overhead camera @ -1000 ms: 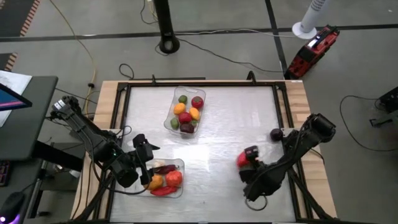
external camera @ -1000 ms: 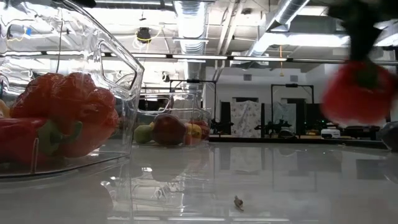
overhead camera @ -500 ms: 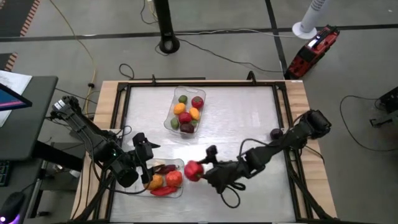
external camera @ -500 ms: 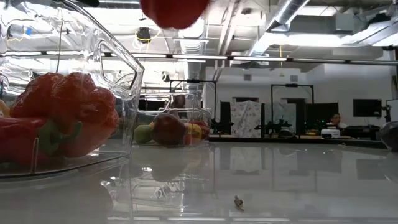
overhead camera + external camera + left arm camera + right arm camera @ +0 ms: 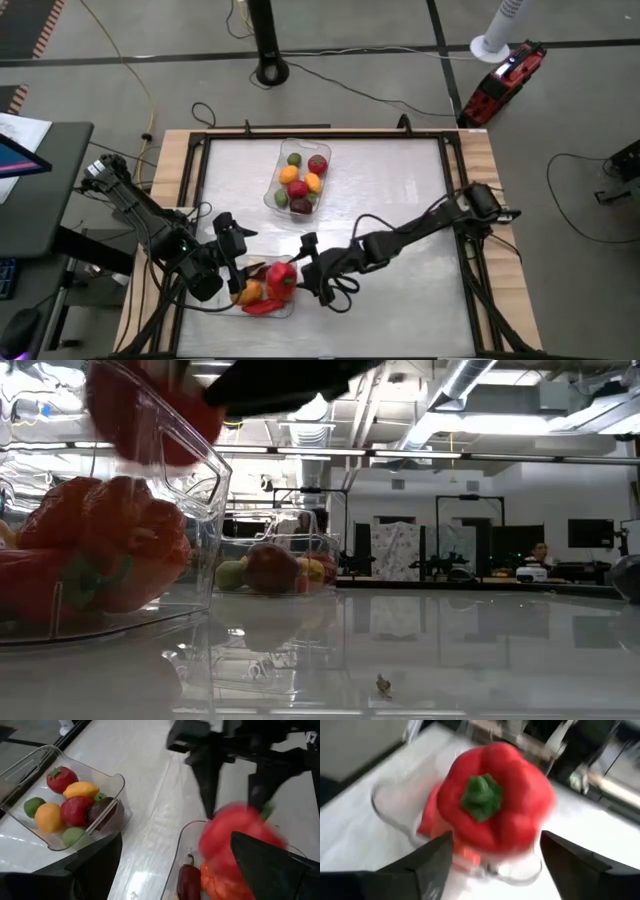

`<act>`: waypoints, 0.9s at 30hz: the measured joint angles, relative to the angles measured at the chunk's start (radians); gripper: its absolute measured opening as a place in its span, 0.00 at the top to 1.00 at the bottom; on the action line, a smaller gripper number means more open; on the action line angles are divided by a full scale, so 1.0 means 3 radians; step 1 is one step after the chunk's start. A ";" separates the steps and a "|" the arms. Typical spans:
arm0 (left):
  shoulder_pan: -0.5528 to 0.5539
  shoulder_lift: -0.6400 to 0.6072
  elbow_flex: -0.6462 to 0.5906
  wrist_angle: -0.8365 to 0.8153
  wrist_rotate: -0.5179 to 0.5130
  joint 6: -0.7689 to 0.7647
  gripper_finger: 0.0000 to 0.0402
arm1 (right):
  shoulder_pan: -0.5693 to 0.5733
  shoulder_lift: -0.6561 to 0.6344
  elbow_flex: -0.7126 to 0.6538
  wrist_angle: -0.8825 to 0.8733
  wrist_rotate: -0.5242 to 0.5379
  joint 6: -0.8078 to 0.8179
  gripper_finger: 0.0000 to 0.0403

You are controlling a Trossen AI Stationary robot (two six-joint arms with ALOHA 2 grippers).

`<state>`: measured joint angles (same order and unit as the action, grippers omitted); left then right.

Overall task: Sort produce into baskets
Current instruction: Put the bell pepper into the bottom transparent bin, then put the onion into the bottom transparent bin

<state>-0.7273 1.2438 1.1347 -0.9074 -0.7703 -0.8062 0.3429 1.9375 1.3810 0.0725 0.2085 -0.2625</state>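
Note:
A red bell pepper with a green stem [image 5: 495,795] is in the air over the near clear basket [image 5: 288,262], blurred, just past my right gripper's fingertips. My right gripper [image 5: 303,272] reaches across from the table's right, fingers apart; it also shows in the left wrist view [image 5: 232,810] above the pepper [image 5: 240,837]. My left gripper [image 5: 230,262] is open and empty at that basket's left end. The near basket holds orange, red and dark purple pieces [image 5: 190,880]. The far basket [image 5: 272,198] holds several fruits. My right gripper stands with its two fingers [image 5: 207,795] apart right at the red pepper's stem end [image 5: 265,812], coming at it from above and from the table's right. I cannot tell whether the fingers still touch the pepper, which is clear of the basket floor.
Both baskets stand on the white table top, the far one [image 5: 120,782] toward the far middle. Bare table [image 5: 400,180] lies right of the baskets. A dark round thing [image 5: 630,575] sits at the low view's right edge. Black frame rails [image 5: 455,165] border the table.
My right gripper has swept from the table's right half toward its left edge, carrying the red pepper clear of the table, and now stands over the near basket. The pepper has come over the basket beside my left gripper.

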 joint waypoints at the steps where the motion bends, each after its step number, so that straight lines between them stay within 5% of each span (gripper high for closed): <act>1: 0.0000 0.0000 0.0000 -0.0002 0.0007 0.0000 0.11 | -0.0014 0.0002 0.0045 -0.0149 -0.0062 0.0013 0.18; 7: 0.0000 0.0000 0.0000 -0.0006 0.0011 0.0004 0.11 | -0.0033 -0.0100 0.0264 -0.1020 -0.0077 0.0217 0.02; 13: 0.0000 0.0000 0.0000 -0.0005 0.0034 -0.0023 0.11 | 0.0094 -0.0504 0.0433 -0.3287 0.0322 0.1183 0.10; 18: 0.0000 0.0000 0.0000 -0.0004 0.0036 -0.0008 0.11 | 0.0322 -0.0795 0.0084 -0.4665 0.0571 0.2154 0.14; 27: 0.0000 0.0000 -0.0001 -0.0002 0.0068 -0.0001 0.11 | 0.0435 -0.1504 -0.1072 -0.5102 0.0331 0.3676 0.16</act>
<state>-0.7273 1.2438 1.1343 -0.9081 -0.7500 -0.8066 0.4735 1.4864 1.0595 -1.4582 0.3077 0.8403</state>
